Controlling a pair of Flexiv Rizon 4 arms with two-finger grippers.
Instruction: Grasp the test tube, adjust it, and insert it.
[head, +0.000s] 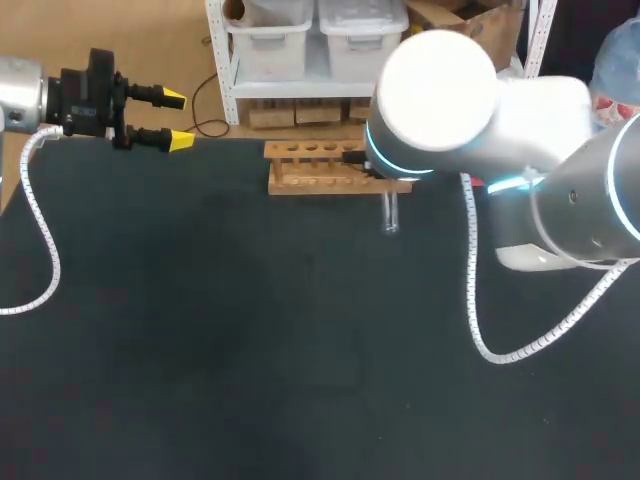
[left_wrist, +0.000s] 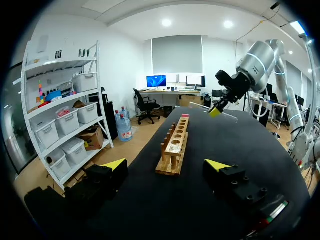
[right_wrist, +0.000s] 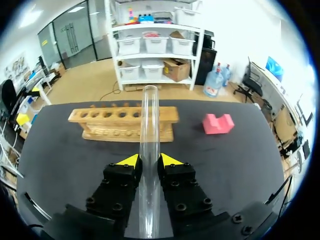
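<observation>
- Head view: the right arm (head: 470, 100) covers its own pincer, so its grip cannot be read here. One end of the test tube (head: 390, 212) shows beyond the arm, just in front of the wooden rack's (head: 310, 165) right end. The left pincer (head: 175, 120) hangs wide and empty at the desk's (head: 200, 330) far left corner, well apart from both.
- Left wrist view: the right pincer (left_wrist: 217, 111) holds the tube tilted above the desk, beyond the rack's far end. The left pincer's fingers stand wide, with nothing between them.
- Right wrist view: the right pincer's fingers clamp the tube from both sides. The glass runs lengthways between them, and its free end points over the rack's holes. A pink block (right_wrist: 217, 123) sits beside the rack.
- Risk, as I judge it: the tube is not lined up with a hole's axis. Pushed in this way, its end would likely strike the rack's top rail and shove the rack. The smooth glass could also slide through the fingers while it is turned upright.
</observation>
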